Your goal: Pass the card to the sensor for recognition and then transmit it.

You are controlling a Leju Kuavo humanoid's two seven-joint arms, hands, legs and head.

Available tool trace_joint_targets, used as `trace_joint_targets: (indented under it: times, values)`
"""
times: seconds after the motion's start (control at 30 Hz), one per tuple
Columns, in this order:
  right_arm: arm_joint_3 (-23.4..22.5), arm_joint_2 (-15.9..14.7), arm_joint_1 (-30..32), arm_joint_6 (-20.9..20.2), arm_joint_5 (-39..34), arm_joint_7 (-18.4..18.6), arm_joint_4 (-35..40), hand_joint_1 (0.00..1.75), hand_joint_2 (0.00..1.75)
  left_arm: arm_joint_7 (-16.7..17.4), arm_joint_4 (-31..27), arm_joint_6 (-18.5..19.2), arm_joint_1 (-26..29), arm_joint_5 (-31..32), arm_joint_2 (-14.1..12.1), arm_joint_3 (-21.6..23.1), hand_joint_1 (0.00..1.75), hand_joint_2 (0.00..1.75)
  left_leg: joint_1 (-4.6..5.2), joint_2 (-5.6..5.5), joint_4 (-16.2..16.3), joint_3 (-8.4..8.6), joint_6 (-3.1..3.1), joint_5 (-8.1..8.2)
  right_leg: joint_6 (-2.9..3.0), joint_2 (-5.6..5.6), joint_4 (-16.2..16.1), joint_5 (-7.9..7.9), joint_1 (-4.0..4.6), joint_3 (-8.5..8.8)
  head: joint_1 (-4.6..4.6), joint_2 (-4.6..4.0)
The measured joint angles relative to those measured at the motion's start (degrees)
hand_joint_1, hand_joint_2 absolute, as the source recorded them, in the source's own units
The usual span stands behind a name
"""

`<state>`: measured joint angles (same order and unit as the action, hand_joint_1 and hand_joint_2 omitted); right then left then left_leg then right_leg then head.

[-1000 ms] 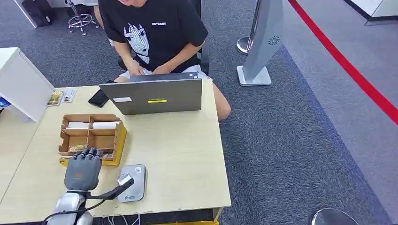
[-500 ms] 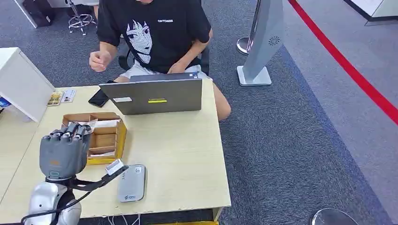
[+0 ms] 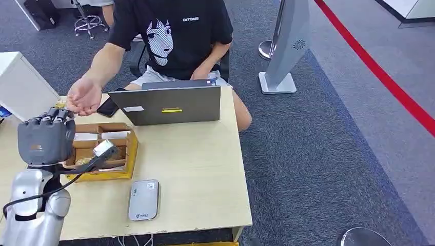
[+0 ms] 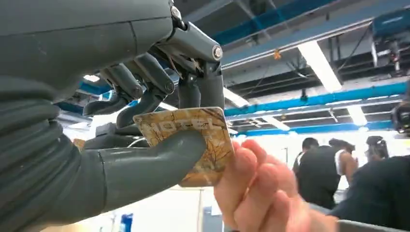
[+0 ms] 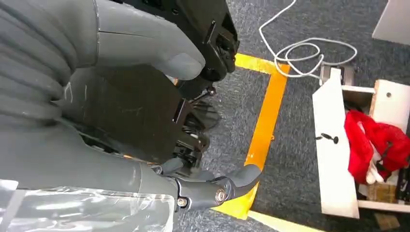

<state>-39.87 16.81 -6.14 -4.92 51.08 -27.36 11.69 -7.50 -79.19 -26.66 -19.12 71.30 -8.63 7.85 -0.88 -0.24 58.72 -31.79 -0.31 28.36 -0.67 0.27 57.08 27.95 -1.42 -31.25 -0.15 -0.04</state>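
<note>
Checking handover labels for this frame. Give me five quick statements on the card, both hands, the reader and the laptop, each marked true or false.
1. The robot's left hand holds the tan patterned card. True.
2. A person's hand touches the card. True.
3. The card lies on the grey card reader. False: it is raised, away from the reader.
4. The grey laptop is shut flat. False: it stands open.
5. The right hand holds a card. False: nothing shows in it.
</note>
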Motion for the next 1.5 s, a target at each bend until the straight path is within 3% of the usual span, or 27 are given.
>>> trace_joint_targets:
  times: [0.1, 0.13, 0.17, 0.37, 0.57, 0.77, 0.9, 1.0, 1.1, 1.2, 1.5]
  values:
    - [0.2, 0.0, 0.0, -0.2, -0.1, 0.1, 0.0, 0.00, 1.75, -0.1, 1.6, -0.4, -0.2, 0.0, -0.2, -0.8, 1.75, 1.75, 0.00, 0.01, 0.0, 0.00, 0.00, 0.00, 0.00, 0.03, 0.0, 0.00, 0.00, -0.02, 0.00, -0.02]
    - [0.2, 0.0, 0.0, -0.3, -0.2, 0.1, 0.0, 0.00, 1.75, -0.1, 2.0, -0.5, -0.2, 0.0, -0.3, -0.9, 0.77, 1.75, 0.00, 0.03, 0.0, -0.01, 0.00, 0.01, 0.00, 0.06, 0.0, 0.00, 0.00, -0.02, 0.00, 0.00]
    - [0.2, 0.0, 0.0, -0.3, -0.2, 0.1, 0.0, 0.00, 1.75, -0.2, 2.4, -0.6, -0.2, -0.1, -0.3, -1.2, 0.00, 1.75, 0.00, 0.05, 0.0, -0.01, 0.00, 0.01, 0.00, 0.08, 0.0, 0.00, 0.00, -0.03, -0.02, -0.02]
    - [0.2, 0.0, 0.0, -0.2, -0.9, 0.1, 0.0, 0.00, 1.75, -1.9, 1.8, -4.9, 2.8, -0.9, -0.2, -2.2, 0.00, 1.75, 0.01, 0.04, 0.0, -0.03, 0.03, 0.05, -0.01, 0.08, 0.0, 0.02, 0.00, -0.04, -0.02, 0.00]
    - [0.2, 0.0, 0.2, -0.3, -2.3, -0.6, 0.0, 0.00, 1.75, -4.7, -4.2, -9.4, 9.1, -3.1, 0.6, -3.0, 0.00, 1.75, 0.00, 0.05, 0.0, -0.03, 0.02, 0.05, -0.02, 0.09, 0.0, 0.02, 0.00, -0.05, 0.00, 0.00]
    - [-0.3, -0.1, 0.5, 0.3, -4.0, -1.5, 0.0, 0.00, 1.75, -10.9, -14.9, -13.0, 18.0, -12.6, 2.5, -4.6, 0.00, 1.75, 0.00, 0.06, 0.0, -0.03, 0.02, 0.06, -0.02, 0.10, 0.0, 0.03, 0.00, -0.05, -0.02, -0.02]
    - [-1.2, -0.2, 0.7, 0.6, -5.4, -2.1, 0.0, 0.00, 1.75, -17.8, -22.1, -13.0, 23.6, -23.8, 4.5, -6.8, 0.00, 1.75, 0.00, 0.09, 0.0, -0.03, 0.01, 0.09, -0.02, 0.09, 0.0, 0.04, 0.00, -0.05, -0.04, -0.02]
    - [-2.7, -0.3, 1.2, -0.6, -7.7, -3.2, 0.0, 0.00, 1.75, -23.4, -27.8, -11.0, 28.8, -35.7, 7.0, -9.5, 0.00, 1.75, 0.00, 0.10, 0.0, -0.06, 0.01, 0.10, -0.05, 0.07, 0.0, 0.08, 0.00, -0.06, -0.04, 0.00]
    - [-3.8, -0.3, 1.3, -1.1, -8.5, -3.4, 0.0, 0.00, 1.75, -29.2, -31.3, -2.8, 32.6, -48.6, 10.0, -13.9, 0.00, 1.75, 0.00, 0.10, 0.0, -0.06, 0.02, 0.10, -0.05, 0.07, -0.1, 0.08, 0.00, -0.07, -0.02, -0.02]
    - [-4.5, -0.4, 1.4, -1.2, -8.6, -3.5, 0.0, 0.00, 1.75, -31.3, -33.1, -0.2, 34.5, -49.7, 12.3, -17.6, 0.00, 1.75, 0.00, 0.09, 0.0, -0.05, 0.01, 0.10, -0.04, 0.03, -0.1, 0.08, 0.00, -0.06, -0.04, -0.02]
    - [-5.4, -0.4, 1.4, -1.2, -8.6, -3.7, 0.0, 0.00, 1.75, -31.6, -35.0, 0.8, 35.6, -49.7, 15.1, -21.7, 0.00, 1.75, -0.01, 0.08, 0.0, -0.02, 0.01, 0.06, -0.02, 0.03, 0.0, 0.04, 0.00, -0.03, 0.00, -0.02]
